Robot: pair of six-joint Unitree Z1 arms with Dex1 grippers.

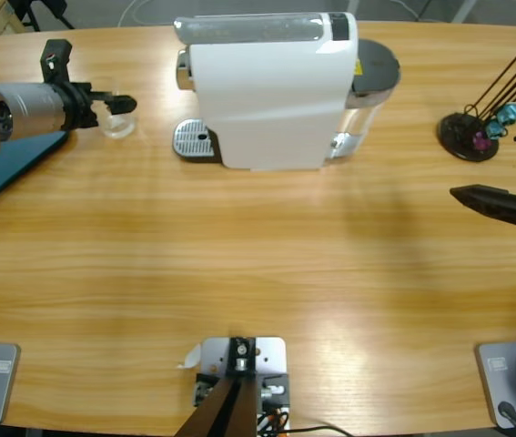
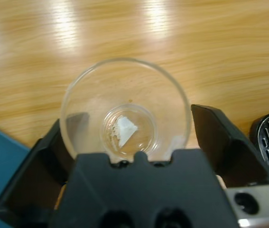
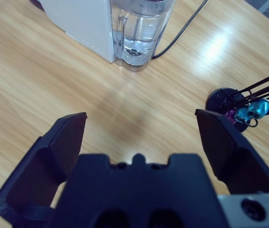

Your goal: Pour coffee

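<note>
A white coffee machine [image 1: 267, 91] stands at the back middle of the table, its metal drip tray [image 1: 194, 139] sticking out to the left. Left of the tray sits a small clear glass cup [image 1: 119, 126], upright, with a small white piece at the bottom. My left gripper [image 1: 116, 107] reaches in from the left edge. In the left wrist view the glass cup [image 2: 125, 114] fills the gap of the left gripper [image 2: 129, 118], with one jaw close on each side of it. My right gripper [image 1: 485, 164] hangs open and empty at the right edge, and the right wrist view shows only bare wood within the right gripper [image 3: 141, 118].
A teal mat [image 1: 12, 164] lies under the left arm. A black stand [image 1: 467, 137] with thin rods and coloured capsules sits at the back right, close to the right gripper. The machine's clear water tank [image 3: 139, 33] and a black cable are at its right end.
</note>
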